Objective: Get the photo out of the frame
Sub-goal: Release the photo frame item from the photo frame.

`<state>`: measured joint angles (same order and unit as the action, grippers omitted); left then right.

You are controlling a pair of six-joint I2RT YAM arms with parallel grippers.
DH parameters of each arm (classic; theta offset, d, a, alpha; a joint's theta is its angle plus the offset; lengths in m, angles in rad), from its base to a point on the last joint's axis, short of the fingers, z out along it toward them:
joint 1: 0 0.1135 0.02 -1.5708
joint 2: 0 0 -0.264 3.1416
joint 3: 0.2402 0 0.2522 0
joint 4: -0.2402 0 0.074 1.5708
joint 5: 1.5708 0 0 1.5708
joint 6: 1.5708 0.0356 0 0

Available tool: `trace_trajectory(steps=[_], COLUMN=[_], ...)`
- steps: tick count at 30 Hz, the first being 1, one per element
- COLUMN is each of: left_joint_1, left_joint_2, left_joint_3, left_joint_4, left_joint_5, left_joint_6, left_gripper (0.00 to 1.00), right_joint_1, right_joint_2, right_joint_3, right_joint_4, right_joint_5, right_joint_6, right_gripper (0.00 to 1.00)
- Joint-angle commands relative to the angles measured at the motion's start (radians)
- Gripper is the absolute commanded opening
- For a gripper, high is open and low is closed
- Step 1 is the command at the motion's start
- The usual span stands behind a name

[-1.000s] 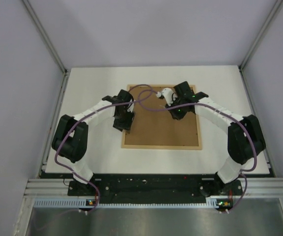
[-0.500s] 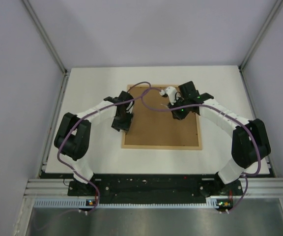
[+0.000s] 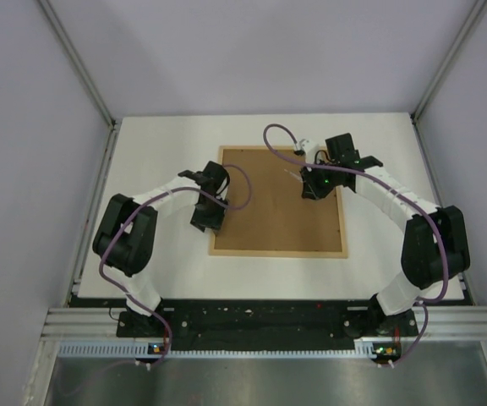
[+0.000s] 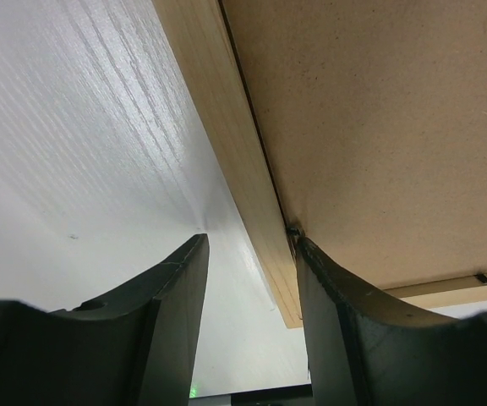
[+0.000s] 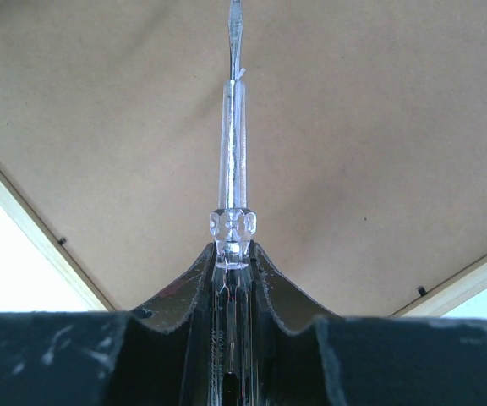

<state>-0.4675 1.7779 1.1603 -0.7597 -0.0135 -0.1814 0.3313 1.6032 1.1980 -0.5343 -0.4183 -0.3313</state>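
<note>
Between the pressed-in jaws of our right gripper [image 5: 232,254] we pinch a slim screwdriver with a clear plastic handle and flat steel blade [image 5: 233,127]. Its tip points at the brown fibreboard backing [image 5: 353,127], though we cannot tell whether it touches. Our left gripper [image 4: 252,245] stands half spread and holds nothing. It straddles the left rail, one finger over the white desk [image 4: 74,127] and the other at the seam where rail meets board.

Both work over the large rectangular light-wood picture frame [image 3: 277,251], which lies face down near the middle of the desk with its back up. Along its inner edge sit small black retaining tabs [image 5: 420,291], and the board appears seated flat in the recess. We cannot see the photo anywhere; we judge that it lies under the board, inside the frame.

We reckon the task is at an early stage: the tabs must be turned aside, the board lifted out and the sheet drawn free.
</note>
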Motion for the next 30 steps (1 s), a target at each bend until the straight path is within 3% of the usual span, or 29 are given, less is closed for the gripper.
trace_trajectory(steps=[1, 11, 30], left_joint_1=[0.003, 0.003, 0.003], left_joint_2=[-0.006, -0.055, 0.04], left_joint_3=[0.025, 0.078, 0.064], left_joint_4=[-0.001, 0.011, -0.007], left_joint_5=[-0.014, 0.064, -0.013], left_joint_6=[-0.013, -0.036, -0.021], left_gripper=[0.51, 0.51, 0.45], right_joint_1=[0.003, 0.003, 0.002], right_joint_2=[-0.057, -0.029, -0.035], right_joint_3=[0.003, -0.002, 0.0], right_joint_4=[0.037, 0.03, 0.027], right_joint_5=[-0.045, -0.051, -0.062], right_joint_6=[0.012, 0.012, 0.014], right_gripper=[0.0, 0.0, 0.0])
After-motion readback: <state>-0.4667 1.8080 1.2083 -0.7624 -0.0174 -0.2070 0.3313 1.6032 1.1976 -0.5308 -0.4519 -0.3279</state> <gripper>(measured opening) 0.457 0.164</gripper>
